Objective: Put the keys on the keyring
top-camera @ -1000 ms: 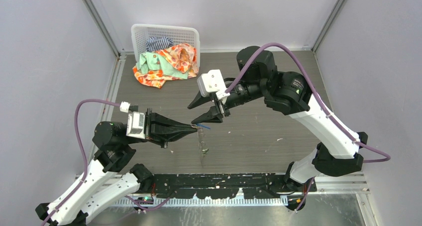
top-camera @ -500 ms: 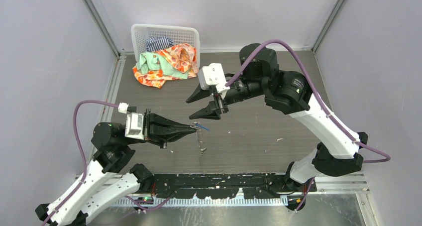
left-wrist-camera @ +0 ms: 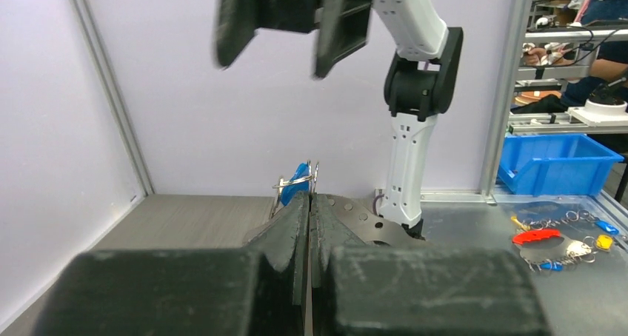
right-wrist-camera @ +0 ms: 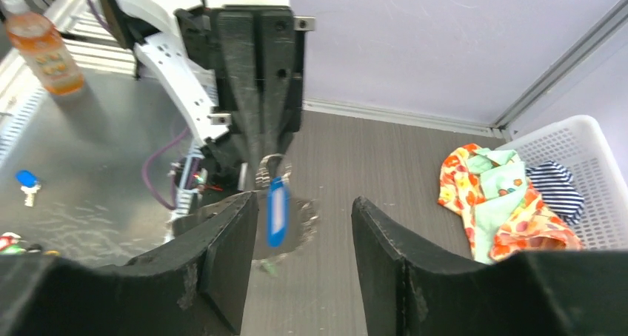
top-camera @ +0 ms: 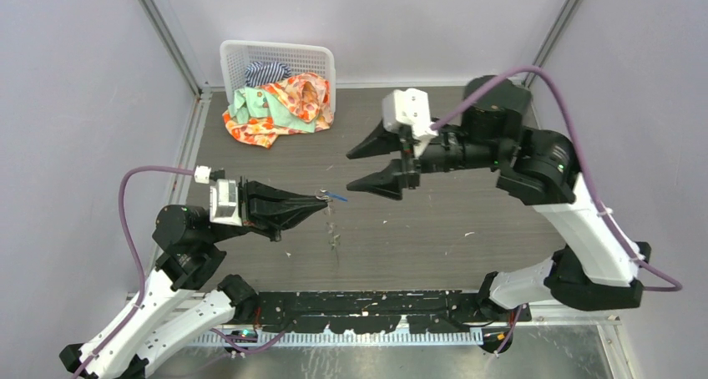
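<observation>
White mesh basket (top-camera: 311, 60) at my far left corner of the dark wood-grain table (top-camera: 467, 204). Clothes spill from it onto the table: orange floral cloth (top-camera: 302, 99), mint green cloth (top-camera: 250, 105), navy striped cloth (top-camera: 267, 70) further back inside. Blue plastic bin (left-wrist-camera: 555, 169) off to the side on a steel bench. Orange bottle (right-wrist-camera: 43, 51) standing upright on the steel surface

My top camera looks steeply down on the whole table (top-camera: 434, 245) from above its near edge. My left wrist view sits close behind the left gripper (left-wrist-camera: 309, 199), facing the right edge. My right wrist view faces the left edge. All three catch the blue key (top-camera: 337, 198).
</observation>
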Controlling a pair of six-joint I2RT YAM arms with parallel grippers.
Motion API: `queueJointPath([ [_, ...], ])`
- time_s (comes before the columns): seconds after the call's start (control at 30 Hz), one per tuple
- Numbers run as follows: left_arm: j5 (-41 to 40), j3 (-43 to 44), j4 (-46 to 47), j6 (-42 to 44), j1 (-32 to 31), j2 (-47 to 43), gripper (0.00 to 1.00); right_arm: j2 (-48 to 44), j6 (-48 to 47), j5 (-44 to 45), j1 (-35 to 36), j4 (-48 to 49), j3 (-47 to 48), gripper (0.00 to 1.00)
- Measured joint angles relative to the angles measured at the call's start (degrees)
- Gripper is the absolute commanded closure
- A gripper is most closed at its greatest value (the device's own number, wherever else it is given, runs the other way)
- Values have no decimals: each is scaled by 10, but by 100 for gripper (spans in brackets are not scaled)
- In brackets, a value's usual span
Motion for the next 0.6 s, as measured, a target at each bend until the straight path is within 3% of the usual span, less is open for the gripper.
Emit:
queueJointPath([
  [0.27,-36,0,-4,-5,5,1,100,-69,116,-47,0,29,-51,57],
  [0.6,-52,0,-7,-17,12,1,100,5,226,-91,-1,41,-79,55],
])
